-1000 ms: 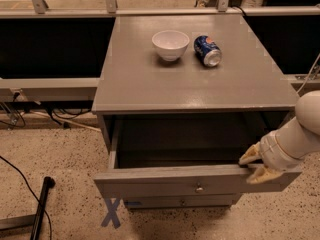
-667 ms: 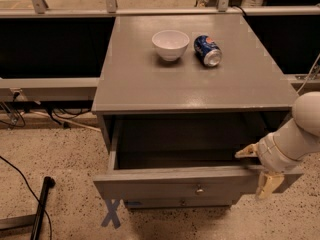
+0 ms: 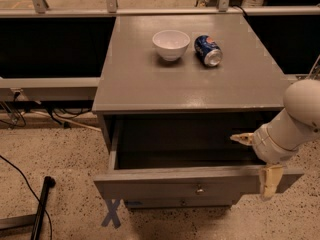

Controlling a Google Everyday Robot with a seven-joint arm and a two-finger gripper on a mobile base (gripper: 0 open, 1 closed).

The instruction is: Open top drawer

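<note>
The top drawer (image 3: 150, 180) of the grey cabinet stands pulled out, its dark inside showing and its small round metal knob (image 3: 199, 189) at the centre of the front. My gripper (image 3: 256, 160) is at the drawer's right end, on a white arm coming in from the right. It is open: one pale finger (image 3: 242, 138) points left over the drawer's inside, and the other finger (image 3: 270, 181) hangs down outside the drawer front. It holds nothing.
A white bowl (image 3: 171, 44) and a blue can (image 3: 208, 50) on its side lie on the cabinet top (image 3: 150, 89). A lower drawer knob (image 3: 182, 201) shows beneath. A black pole (image 3: 42, 204), cables and a blue tape cross (image 3: 111, 213) are on the floor at left.
The gripper was pinched at the drawer's right front edge; its fingers have spread, one now hanging outside the front. The drawer stays pulled out.
</note>
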